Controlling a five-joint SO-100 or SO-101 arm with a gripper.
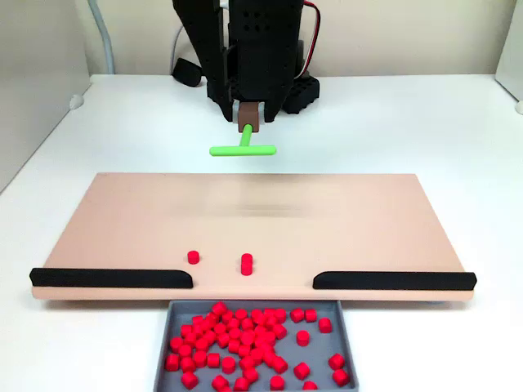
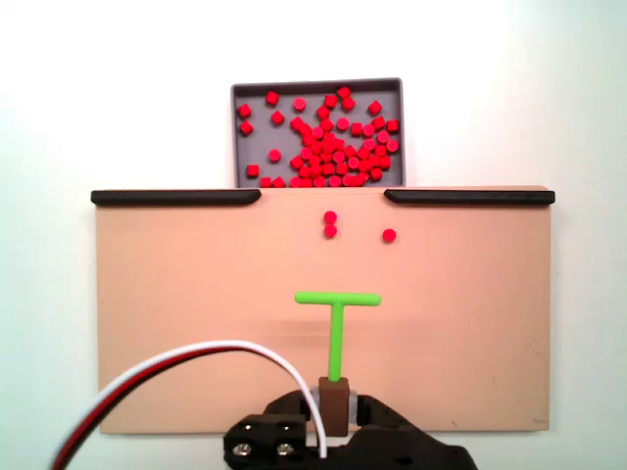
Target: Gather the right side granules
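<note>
The arm was reared over the board's (image 2: pixel 176 323) far edge; the hand (image 2: pixel 334 392) was clamped on the green T-stick (image 2: pixel 337 323), well apart from the granules (image 2: pixel 330 224).

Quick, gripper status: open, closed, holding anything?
Gripper: shut on the green stick's brown handle, T-head raised above the board, short of the three loose granules.
</note>
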